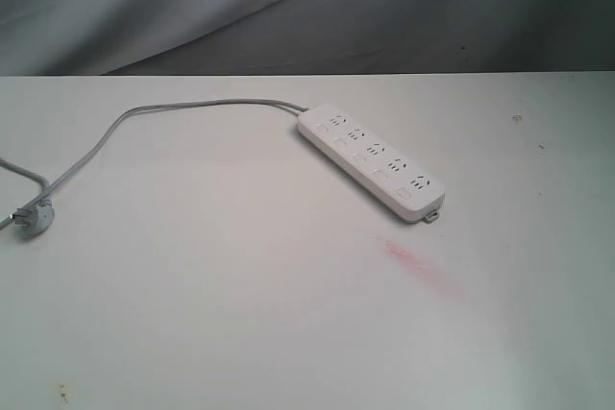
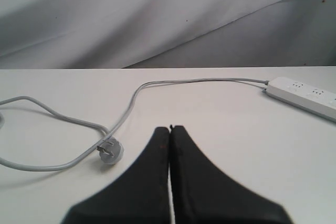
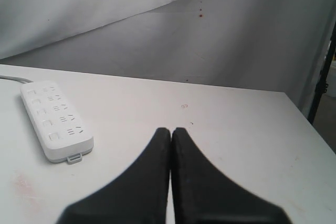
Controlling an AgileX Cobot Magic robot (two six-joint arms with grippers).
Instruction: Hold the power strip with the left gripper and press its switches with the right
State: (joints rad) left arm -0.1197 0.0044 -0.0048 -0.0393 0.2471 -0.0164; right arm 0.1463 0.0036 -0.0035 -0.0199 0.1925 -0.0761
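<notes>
The white power strip (image 1: 371,160) lies flat on the table, slanting from the back middle toward the front right, its small end tab (image 1: 432,215) nearest the front. Its grey cord (image 1: 144,114) runs left and ends in a plug (image 1: 36,215). Neither gripper appears in the exterior view. In the left wrist view my left gripper (image 2: 170,129) is shut and empty, with the plug (image 2: 111,150) close by and the strip's end (image 2: 307,95) far off. In the right wrist view my right gripper (image 3: 171,130) is shut and empty, clear of the strip (image 3: 55,120).
A faint red smear (image 1: 413,261) marks the white table (image 1: 240,314) just in front of the strip's tab. A grey cloth backdrop (image 1: 288,7) hangs behind the table's far edge. The table's side edge (image 3: 310,129) shows in the right wrist view.
</notes>
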